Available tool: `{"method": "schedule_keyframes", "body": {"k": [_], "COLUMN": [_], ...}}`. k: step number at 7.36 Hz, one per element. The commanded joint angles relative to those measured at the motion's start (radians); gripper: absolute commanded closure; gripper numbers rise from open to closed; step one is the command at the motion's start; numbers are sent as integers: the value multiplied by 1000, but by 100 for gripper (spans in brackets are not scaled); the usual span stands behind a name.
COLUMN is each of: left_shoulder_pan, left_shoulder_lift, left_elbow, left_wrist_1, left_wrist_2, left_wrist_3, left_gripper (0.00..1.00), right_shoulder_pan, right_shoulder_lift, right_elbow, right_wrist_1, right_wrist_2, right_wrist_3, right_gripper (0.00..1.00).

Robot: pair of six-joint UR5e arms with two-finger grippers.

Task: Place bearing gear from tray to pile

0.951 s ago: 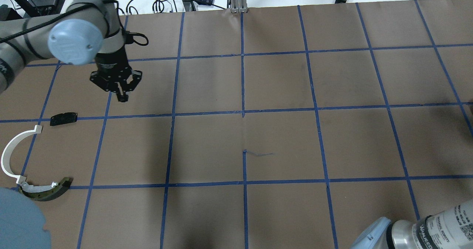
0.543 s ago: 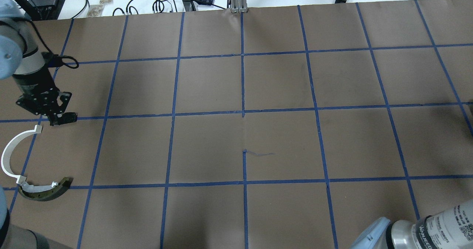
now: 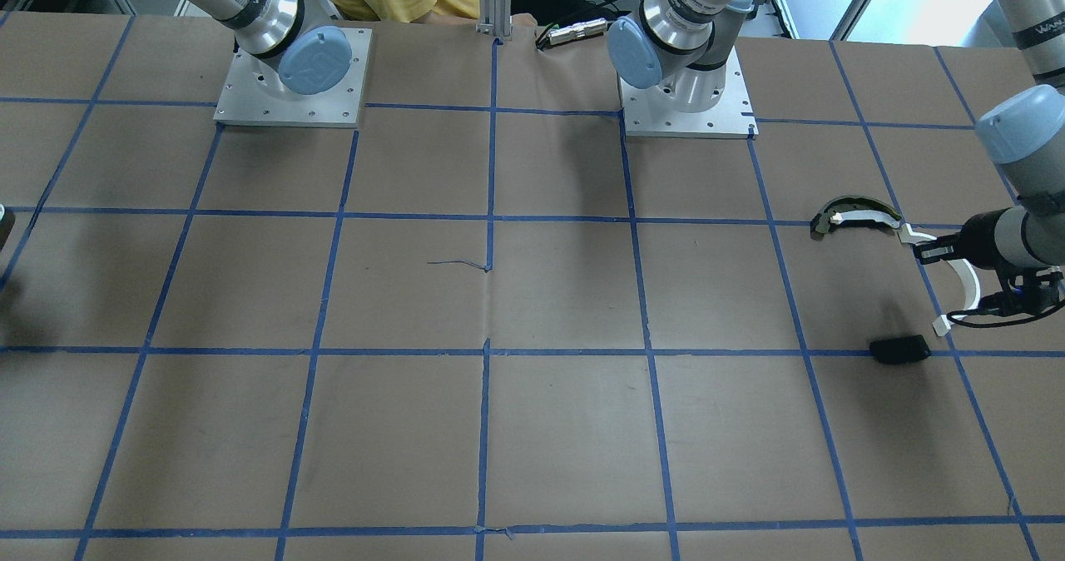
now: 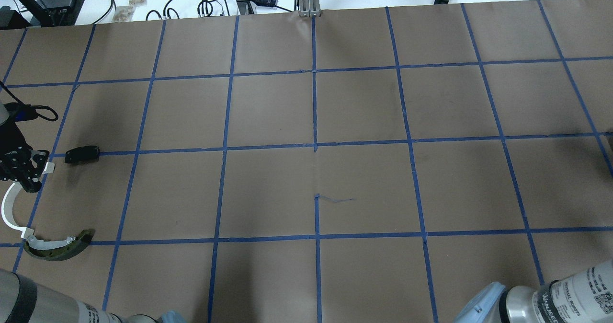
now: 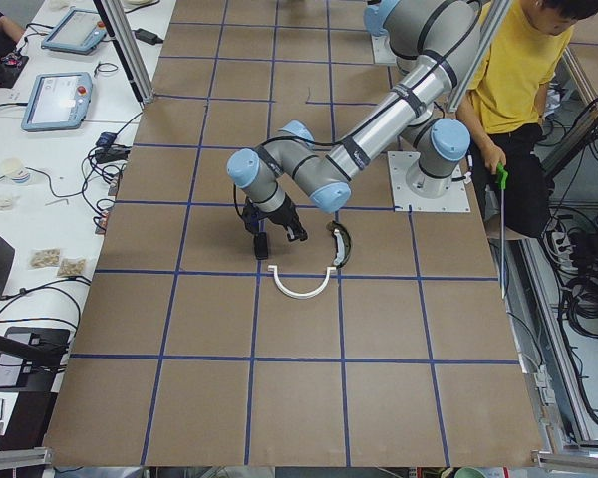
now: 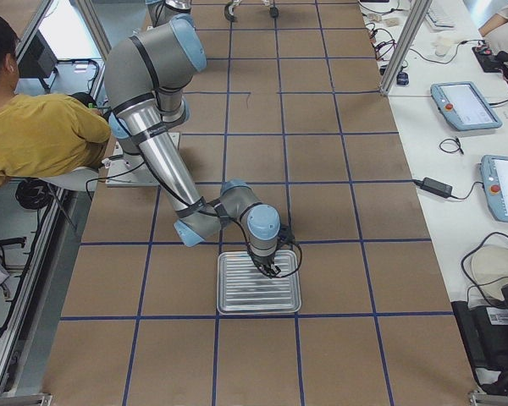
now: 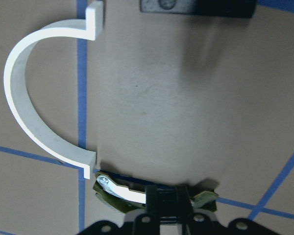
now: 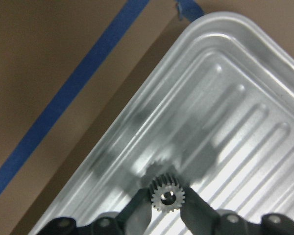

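The right end effector (image 8: 167, 201) pinches the small toothed bearing gear (image 8: 167, 197) by its rim between both fingertips, close over the ribbed metal tray (image 8: 235, 112) near one corner. The tray lies on the brown, blue-gridded surface (image 4: 364, 107) at the robot's right end. The pile (image 4: 28, 239) lies well apart, at the robot's left end: a white curved strip (image 7: 24, 117), an olive-and-black curved piece (image 4: 60, 250) touching one end of it, and a black plate (image 4: 82, 154) near its other end. The left end effector (image 4: 28, 184) hovers over the strip with its fingers closed on something small. The step in hand looks like lifting the gear out. To do it well, the lift should probably go straight up until the gear clears the tray's raised rim, with grip pressure steady, since a round toothed part could roll or slip sideways. The carry across is long, so a smooth, level path would suit. The left arm may need to move aside, and the gear should be lowered beside the parts, not dropped onto them.
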State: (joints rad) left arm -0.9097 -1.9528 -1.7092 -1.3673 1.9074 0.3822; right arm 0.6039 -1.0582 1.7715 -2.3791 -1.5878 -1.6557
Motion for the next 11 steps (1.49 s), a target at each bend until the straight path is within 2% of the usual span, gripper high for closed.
{"method": "schedule_keyframes", "body": {"k": [1,2,3,4,6,8,9,10,11], "left_shoulder_pan": [3,-1,-2,-2,-8,-40,-66,-90,-122], "left_shoulder_lift": [-46,-61,-73,-80,-80,-78,-74,-64,-52], "left_elbow": [-1,-1,-3,-3,-3,-1,-1,12,35], "left_wrist_1": [62,71,71,70,73,73,71,71,73], "left_wrist_2": [9,2,-1,1,-1,-1,1,-2,-49], "left_wrist_3": [6,-5,-5,-3,-3,-6,-6,-6,-6], "left_gripper": [100,100,97,60,0,0,0,0,0], "right_shoulder_pan": [78,179,315,455,764,1125,1262,1360,1419], "right_shoulder_lift": [-101,-165,-204,-207,-212,-197,-189,-165,-111], "right_elbow": [3,12,22,32,61,59,46,51,57], "right_wrist_1": [62,137,162,164,162,143,136,135,109], "right_wrist_2": [0,9,0,-1,-1,11,11,12,17], "right_wrist_3": [128,284,462,692,1196,1800,1955,2019,2115], "right_gripper": [87,87,89,88,88,88,88,88,88]}}
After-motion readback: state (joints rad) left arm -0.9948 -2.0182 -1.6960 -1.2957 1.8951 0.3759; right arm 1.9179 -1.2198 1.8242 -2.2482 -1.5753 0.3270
